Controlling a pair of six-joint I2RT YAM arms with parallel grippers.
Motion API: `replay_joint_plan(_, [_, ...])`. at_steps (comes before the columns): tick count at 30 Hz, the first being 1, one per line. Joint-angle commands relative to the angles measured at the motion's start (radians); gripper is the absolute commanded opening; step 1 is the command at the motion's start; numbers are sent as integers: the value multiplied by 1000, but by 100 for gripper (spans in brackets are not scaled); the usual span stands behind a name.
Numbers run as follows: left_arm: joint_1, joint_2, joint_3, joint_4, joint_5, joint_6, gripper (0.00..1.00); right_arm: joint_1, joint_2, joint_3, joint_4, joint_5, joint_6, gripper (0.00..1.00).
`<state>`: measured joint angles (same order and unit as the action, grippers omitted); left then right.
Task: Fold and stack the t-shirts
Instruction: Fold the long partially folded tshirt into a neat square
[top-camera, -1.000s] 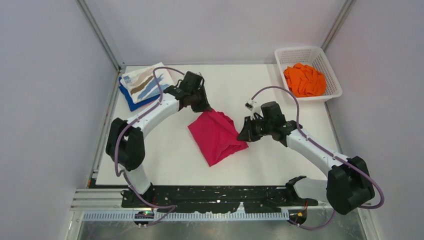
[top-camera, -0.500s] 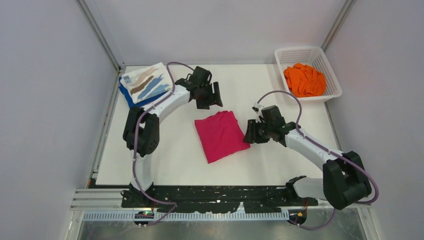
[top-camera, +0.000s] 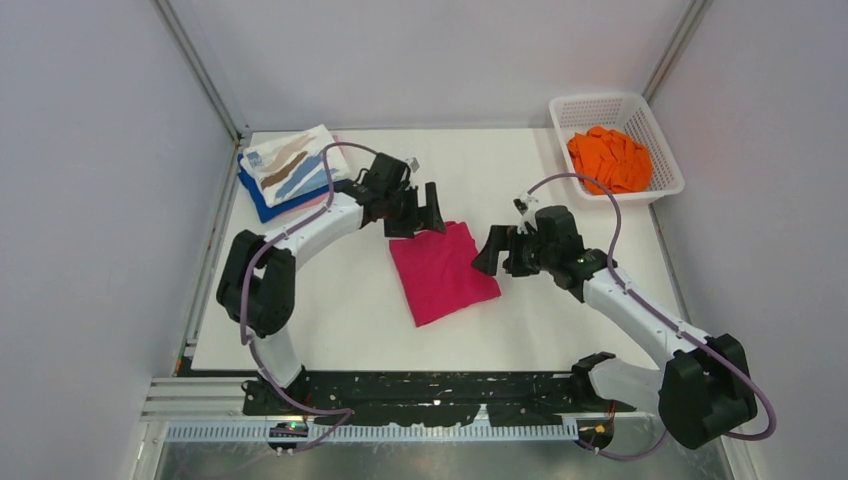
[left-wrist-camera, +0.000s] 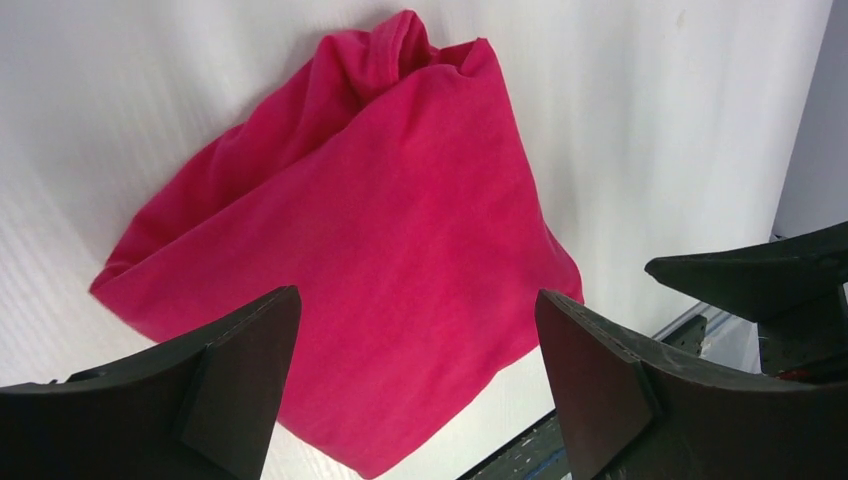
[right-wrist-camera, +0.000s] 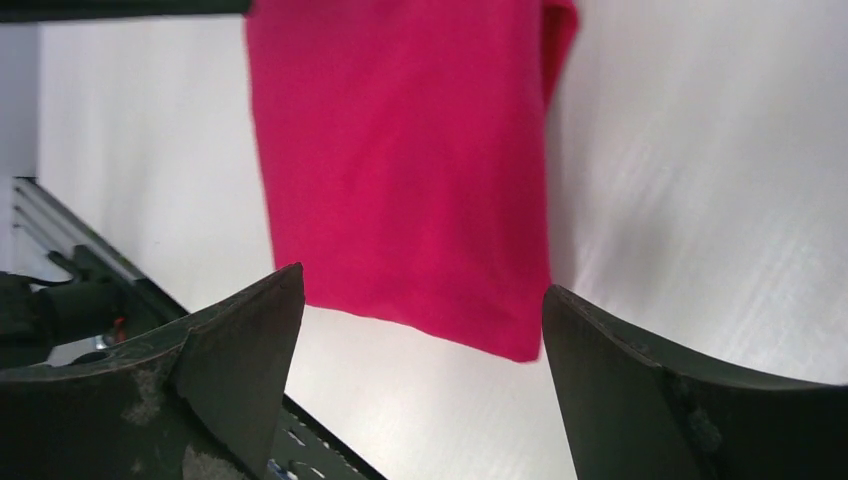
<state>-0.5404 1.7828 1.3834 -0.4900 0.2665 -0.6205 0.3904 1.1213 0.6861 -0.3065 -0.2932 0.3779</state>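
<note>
One magenta t-shirt lies folded, roughly square.

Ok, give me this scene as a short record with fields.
magenta shirt: folded, flat on table centre, not held
left hand: open, above its far edge
right hand: open, at its right edge
far left corner: streaked white shirt on blue shirt
basket: far right, holds orange shirt

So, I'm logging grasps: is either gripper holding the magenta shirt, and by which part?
Nothing is held. The left gripper and the right gripper are both open, and the magenta t-shirt lies folded on the table between them.
</note>
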Motion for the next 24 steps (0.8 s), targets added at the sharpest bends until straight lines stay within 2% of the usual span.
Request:
replay_joint_plan(1, [26, 21, -47, 118, 130, -15, 91, 7, 49, -7, 260, -210, 127, 96])
replay_joint_plan(7, [50, 55, -140, 140, 109, -37, 91, 15, 291, 107, 458, -247, 224, 96])
replay_joint_plan(10, [63, 44, -206, 167, 91, -50, 91, 15, 435, 189, 499, -235, 260, 96])
replay_joint_plan(17, [67, -13, -361, 205, 71, -89, 91, 11, 706, 413, 428, -204, 237, 96])
replay_joint_plan(20, [62, -79, -461, 246, 70, -141, 91, 12, 770, 477, 364, -161, 193, 96])
replay_joint_plan(24, [24, -177, -590, 274, 71, -223, 91, 11, 835, 529, 322, -182, 173, 96])
